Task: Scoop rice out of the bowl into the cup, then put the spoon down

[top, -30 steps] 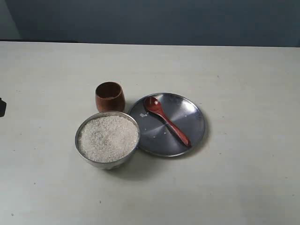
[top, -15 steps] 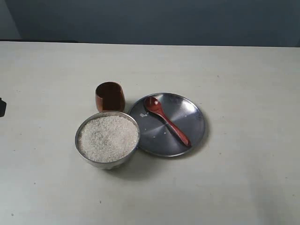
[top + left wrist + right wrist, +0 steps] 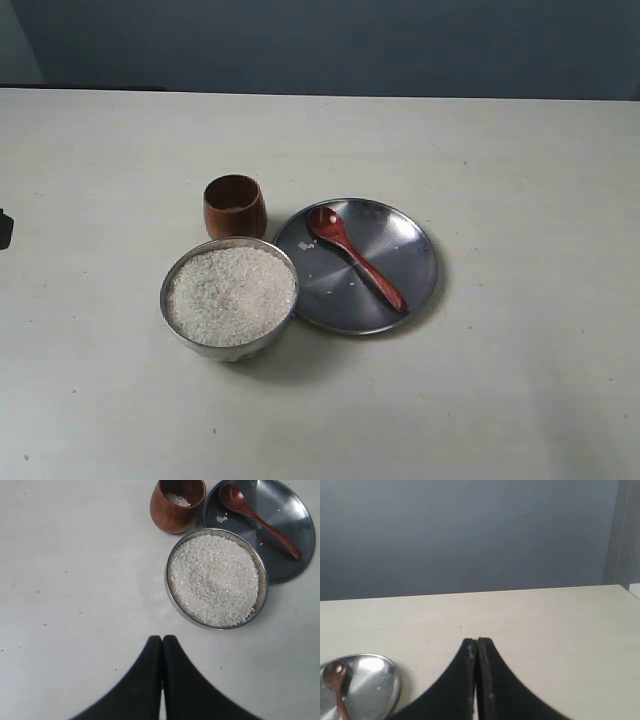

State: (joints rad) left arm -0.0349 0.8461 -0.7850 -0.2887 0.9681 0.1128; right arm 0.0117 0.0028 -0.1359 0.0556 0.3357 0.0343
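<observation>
A silver bowl (image 3: 175, 318) (image 3: 172, 602) heaped with white rice (image 3: 231, 294) (image 3: 213, 580) stands near the table's middle. Just behind it stands the brown wooden cup (image 3: 234, 206) (image 3: 175, 510) with a little rice (image 3: 177, 499) in its bottom. The dark red wooden spoon (image 3: 357, 258) (image 3: 260, 522) (image 3: 338, 687) lies on the flat metal plate (image 3: 415, 258) (image 3: 295, 520) (image 3: 375, 682), head toward the cup. My left gripper (image 3: 162, 639) is shut and empty, over bare table short of the bowl. The right gripper (image 3: 477, 641) is shut and empty too, off to one side of the plate. Neither gripper appears in the exterior view.
A few loose rice grains (image 3: 307, 245) lie on the plate near the spoon's head. A dark object (image 3: 4, 229) pokes in at the left edge of the exterior view. A blue-grey wall (image 3: 330, 45) rises behind the table's far edge.
</observation>
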